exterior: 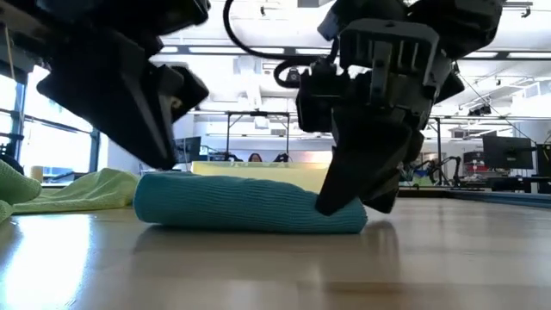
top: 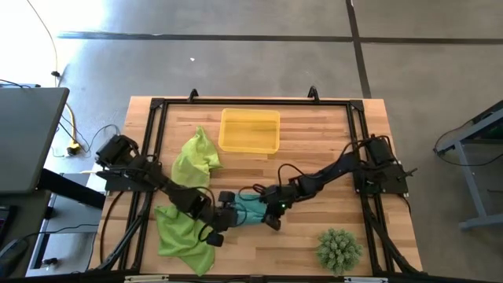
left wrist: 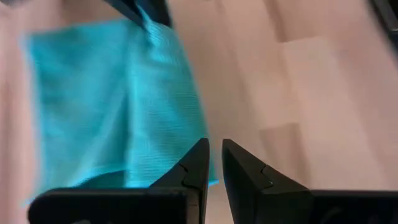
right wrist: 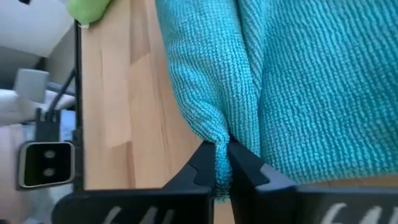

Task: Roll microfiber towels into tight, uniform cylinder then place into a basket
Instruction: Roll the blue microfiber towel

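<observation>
Teal microfiber towel (exterior: 250, 205) lies folded flat on the tabletop (top: 314, 244), between the two claws and well short of the yellow basket (top: 249, 130). Right claw (right wrist: 222, 163) is pinched shut on a fold of cloth at one end, probably to straighten the towel for rolling. Left claw (left wrist: 214, 163) sits at the other end, nearly shut and seemingly empty, though blur obscures it. Two lime towels (top: 186, 236) wait unrolled nearby

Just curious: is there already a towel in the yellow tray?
No: from above, the yellow tray is empty, the teal towel lies between the grippers, and both green towels lie on the table.
</observation>
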You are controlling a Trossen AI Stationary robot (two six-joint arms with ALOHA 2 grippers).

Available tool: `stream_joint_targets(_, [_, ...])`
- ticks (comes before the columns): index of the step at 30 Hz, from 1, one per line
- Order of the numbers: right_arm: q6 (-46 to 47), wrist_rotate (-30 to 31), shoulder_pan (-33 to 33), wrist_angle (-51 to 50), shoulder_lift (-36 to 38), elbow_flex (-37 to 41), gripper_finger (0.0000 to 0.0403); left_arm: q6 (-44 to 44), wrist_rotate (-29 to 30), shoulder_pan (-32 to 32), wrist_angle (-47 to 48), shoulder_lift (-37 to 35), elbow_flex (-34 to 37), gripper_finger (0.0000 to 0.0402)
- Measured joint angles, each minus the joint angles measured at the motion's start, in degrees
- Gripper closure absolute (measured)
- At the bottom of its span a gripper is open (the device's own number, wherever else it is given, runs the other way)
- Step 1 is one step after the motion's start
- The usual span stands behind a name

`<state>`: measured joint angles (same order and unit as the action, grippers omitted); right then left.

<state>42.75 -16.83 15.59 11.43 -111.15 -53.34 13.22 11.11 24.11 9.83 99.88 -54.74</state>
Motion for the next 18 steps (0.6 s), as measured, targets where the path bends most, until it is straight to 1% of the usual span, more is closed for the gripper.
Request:
stream_joint_targets(2, [1.0, -1.3, -0.8, 0.0, 0.0, 0.0, 0.0399, -2.6, 3.9, 1.4, 0.0, 0.0, 0.0, 0.0366])
stream_joint_targets(5, [1.0, -1.5, -1.5, 0.0, 0.0, 0.0, 0.0399, -3.7, 6.6, 3.0, -0.2, 0.2, 0.0, 0.0359])
stream_joint_targets(10, [1.0, -1.5, -2.3, -0.1, 0.0, -0.1, 0.0399, -1.4, 8.4, 4.4, -0.4, 0.9, -0.1, 0.0317])
stream_joint_targets(14, [1.4, -1.3, -2.4, -0.1, 0.1, -0.1, 0.0399, -1.2, 13.4, 5.1, -0.4, 1.0, -0.1, 0.028])
stream_joint_targets(18, [1.4, -1.0, -2.4, -0.1, 0.1, -0.1, 0.0399, -0.4, 16.5, 5.0, 0.4, 1.0, -0.1, 0.0252])
